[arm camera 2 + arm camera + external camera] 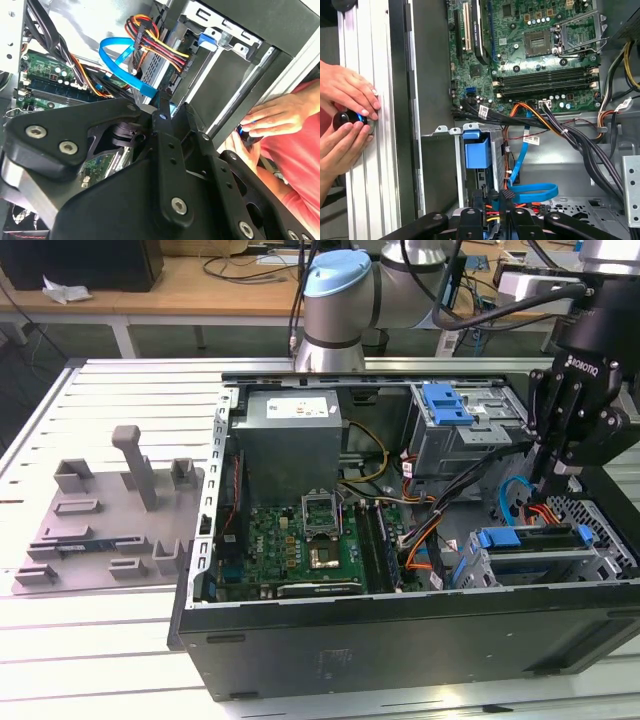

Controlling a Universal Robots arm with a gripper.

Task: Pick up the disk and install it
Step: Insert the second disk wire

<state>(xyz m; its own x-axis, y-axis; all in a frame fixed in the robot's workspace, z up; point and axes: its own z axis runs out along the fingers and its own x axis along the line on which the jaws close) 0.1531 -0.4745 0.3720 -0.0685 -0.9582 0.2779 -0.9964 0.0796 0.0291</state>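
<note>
The disk [528,540] lies flat in the silver drive cage [600,558] at the front corner of the open computer case, on the exterior view's right. Its blue rails show along the edge. My black gripper [549,480] hangs just above and behind that cage, over the blue data cable [512,495]. In both wrist views the disk [476,152] [160,62] sits inside the cage, close ahead of the gripper [502,197] [175,107]. The fingers [163,120] stand close together with nothing visible between them, their tips beside the blue cable and the red-yellow power wires [160,42].
The motherboard [300,535], power supply [290,435] and a second bay with a blue latch [445,403] fill the case. Cable bundles [570,135] run beside the cage. A person's hands [345,115] hold a small black object on the table rail outside the case wall. A grey fixture [110,515] lies at the exterior view's left.
</note>
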